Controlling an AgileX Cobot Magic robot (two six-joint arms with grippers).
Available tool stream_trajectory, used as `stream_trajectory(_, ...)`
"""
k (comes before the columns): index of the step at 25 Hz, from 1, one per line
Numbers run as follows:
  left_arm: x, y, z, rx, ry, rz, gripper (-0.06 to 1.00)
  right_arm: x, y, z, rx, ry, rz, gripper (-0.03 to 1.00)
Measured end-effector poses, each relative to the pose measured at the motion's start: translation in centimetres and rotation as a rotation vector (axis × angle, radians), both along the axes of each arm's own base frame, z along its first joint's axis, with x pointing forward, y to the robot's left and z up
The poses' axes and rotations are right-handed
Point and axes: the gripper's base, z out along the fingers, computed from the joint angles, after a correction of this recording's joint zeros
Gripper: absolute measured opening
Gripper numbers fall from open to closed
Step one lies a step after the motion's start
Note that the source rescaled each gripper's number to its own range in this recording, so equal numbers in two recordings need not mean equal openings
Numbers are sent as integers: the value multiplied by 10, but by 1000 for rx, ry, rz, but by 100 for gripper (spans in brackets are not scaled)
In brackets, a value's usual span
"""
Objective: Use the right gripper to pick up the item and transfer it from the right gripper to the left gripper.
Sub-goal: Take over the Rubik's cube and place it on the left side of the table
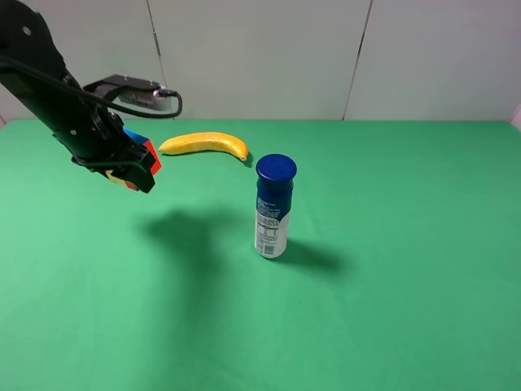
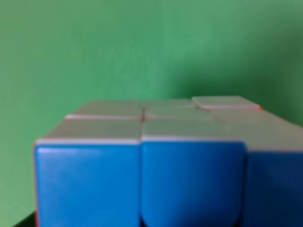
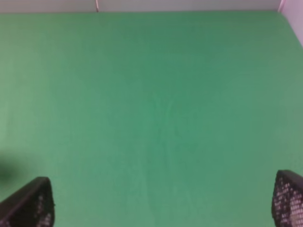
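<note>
Left gripper (image 1: 134, 167) pinching puzzle cube (image 1: 140, 155) aloft, right gripper (image 3: 163, 201) spread, apparently over bare cloth.

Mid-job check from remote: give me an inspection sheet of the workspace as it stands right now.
Surface: green cloth, flat, no spills seen.
Job's things: puzzle cube held off the cloth in the left gripper.
Clutter: banana lying at the back; blue-capped bottle upright mid-table, apart from it.
Grippers: left shut on the cube; right gripper open, empty, over bare cloth.
Cables: black cable looping above the left arm.
Surroundings: pale wall panels behind.
</note>
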Motion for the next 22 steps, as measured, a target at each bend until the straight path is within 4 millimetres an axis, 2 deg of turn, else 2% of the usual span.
stream_trajectory(4,3,-1,-19,19,52,-2,0,0,0,0,0,0,0,100)
stream_trajectory(8,5,0,-31,38,76,-10,0,0,0,0,0,0,0,100)
stream_trajectory(22,7,3,-32,78,51,-42,0,0,0,0,0,0,0,100)
